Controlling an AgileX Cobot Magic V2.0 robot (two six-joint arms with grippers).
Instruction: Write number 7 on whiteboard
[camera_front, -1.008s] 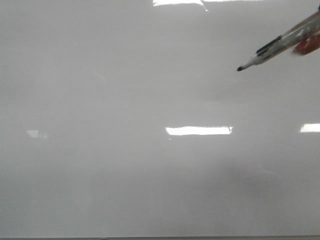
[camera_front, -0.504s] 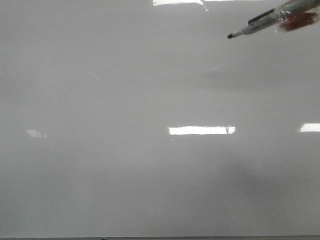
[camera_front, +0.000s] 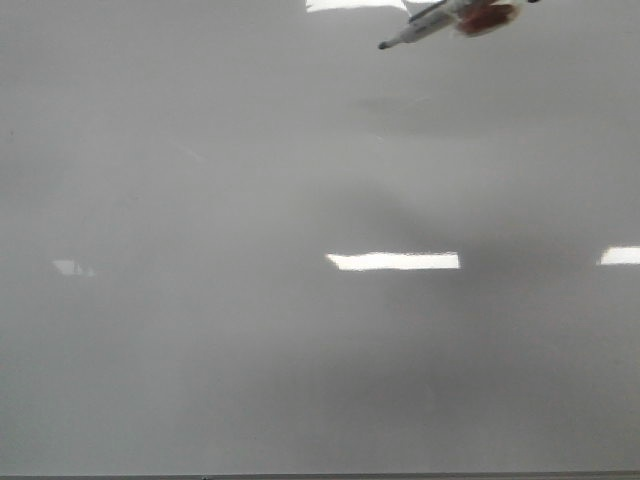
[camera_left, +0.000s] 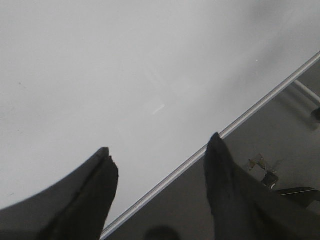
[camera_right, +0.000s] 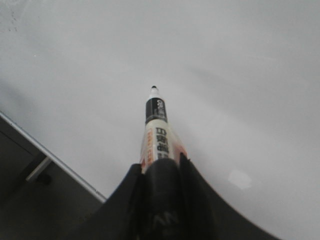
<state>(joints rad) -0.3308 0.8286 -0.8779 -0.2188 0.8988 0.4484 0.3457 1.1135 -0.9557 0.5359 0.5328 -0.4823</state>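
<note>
From the front we see the whiteboard (camera_front: 300, 330) filling the frame, bare of any number 7, with bright reflections. A marker (camera_front: 432, 22) slants in at the top edge, tip down-left; its pincer is out of frame.

In the left wrist view, the left pincer (camera_left: 160, 160) hangs spread and holding nothing over the board's edge (camera_left: 210, 145), with a dark surface beyond it.

The right wrist view alone shows the right pincer (camera_right: 161, 172) pinching the marker (camera_right: 156, 130), whose black tip points at the board (camera_right: 225, 75); whether it touches, we cannot tell.
</note>
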